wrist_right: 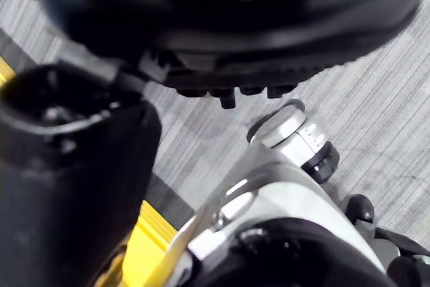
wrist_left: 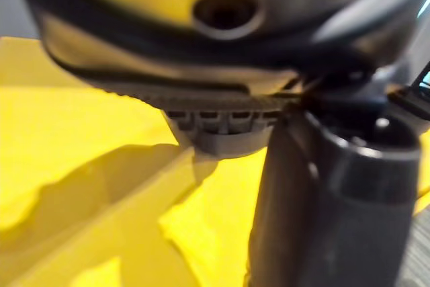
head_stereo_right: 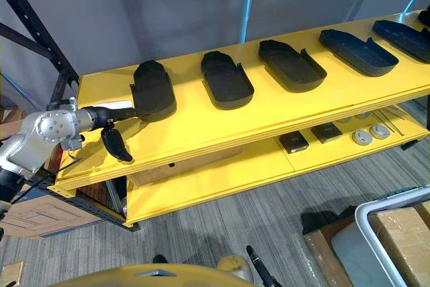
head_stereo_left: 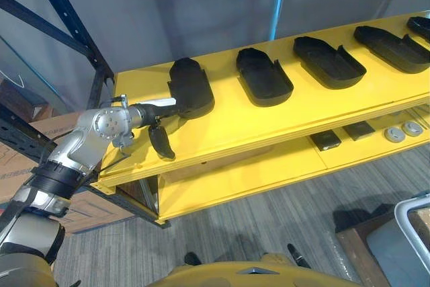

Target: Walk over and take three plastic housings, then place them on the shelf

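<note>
Left robot hand is reaching flat, fingers straight, thumb pointing toward the edge of the yellow metal shelf. Fingertips are touching the near end of the leftmost black plastic housing, which is lying on the shelf. More black housings are sitting in a row to its right. Right robot hand is hanging over grey floor; can't tell its grip state.

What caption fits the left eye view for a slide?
Robot's left hand at the leftmost black plastic housing in a row on the top level of the yellow metal shelf.
</note>
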